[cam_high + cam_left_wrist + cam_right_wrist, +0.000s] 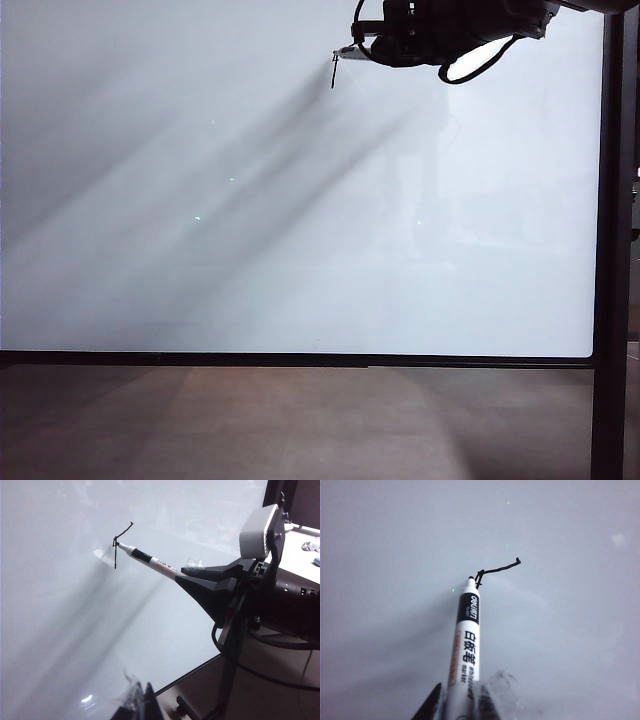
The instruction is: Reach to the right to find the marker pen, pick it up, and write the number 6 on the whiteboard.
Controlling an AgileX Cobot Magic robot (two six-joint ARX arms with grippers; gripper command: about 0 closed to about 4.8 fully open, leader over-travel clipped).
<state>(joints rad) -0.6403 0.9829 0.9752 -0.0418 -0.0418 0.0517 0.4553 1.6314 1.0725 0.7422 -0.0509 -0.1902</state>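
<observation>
The right gripper (182,572) is clamped on the marker pen (150,560), holding it by its rear end with the dark tip pressed against the whiteboard (300,200) near the board's upper right part. At the tip lies the start of the number 6 (120,542): a short slanted top stroke joined to a thin downward line, both black. In the right wrist view the pen (466,640) runs out from between the black fingers (427,707) to that same mark (495,571). The right arm's black body and looping cable (480,65) enter at the top right of the exterior view. The left gripper (137,705) is out of the exterior view; it is shut and empty
</observation>
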